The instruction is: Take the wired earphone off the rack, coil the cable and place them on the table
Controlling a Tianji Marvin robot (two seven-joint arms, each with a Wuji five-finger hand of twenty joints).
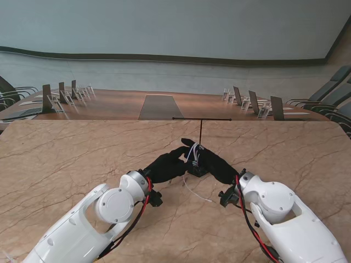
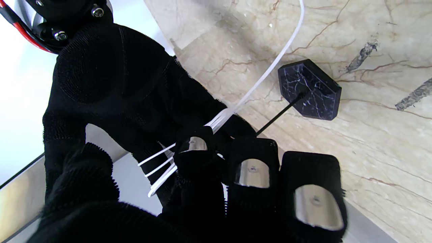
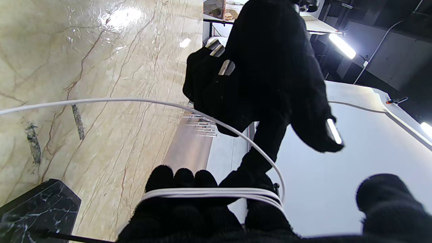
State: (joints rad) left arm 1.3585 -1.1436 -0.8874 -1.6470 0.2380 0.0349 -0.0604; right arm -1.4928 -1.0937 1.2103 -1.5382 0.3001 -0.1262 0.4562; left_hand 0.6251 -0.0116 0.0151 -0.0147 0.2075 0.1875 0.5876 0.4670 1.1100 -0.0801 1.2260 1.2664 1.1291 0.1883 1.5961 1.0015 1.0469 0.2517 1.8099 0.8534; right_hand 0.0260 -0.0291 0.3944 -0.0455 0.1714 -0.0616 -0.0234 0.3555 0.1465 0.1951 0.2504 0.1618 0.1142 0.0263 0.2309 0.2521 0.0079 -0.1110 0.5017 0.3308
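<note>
The white earphone cable (image 1: 193, 154) is wound in several loops around the fingers of my right hand (image 1: 219, 167), seen close in the right wrist view as coils (image 3: 209, 194). My left hand (image 1: 167, 164) meets it from the left, fingertips (image 2: 193, 145) pinched on the strands (image 2: 162, 168). Both gloved hands hover by the rack (image 1: 201, 134), a thin black T-shaped rod on a black marbled base (image 2: 310, 89). A loose tail of cable (image 1: 196, 193) trails over the table nearer to me. The earbuds are not visible.
The marble table (image 1: 82, 159) spreads wide on both sides of the hands. Its far edge borders a wooden conference table (image 1: 159, 104) with chairs and name stands. The rack base (image 3: 37, 209) sits just beside my right fingers.
</note>
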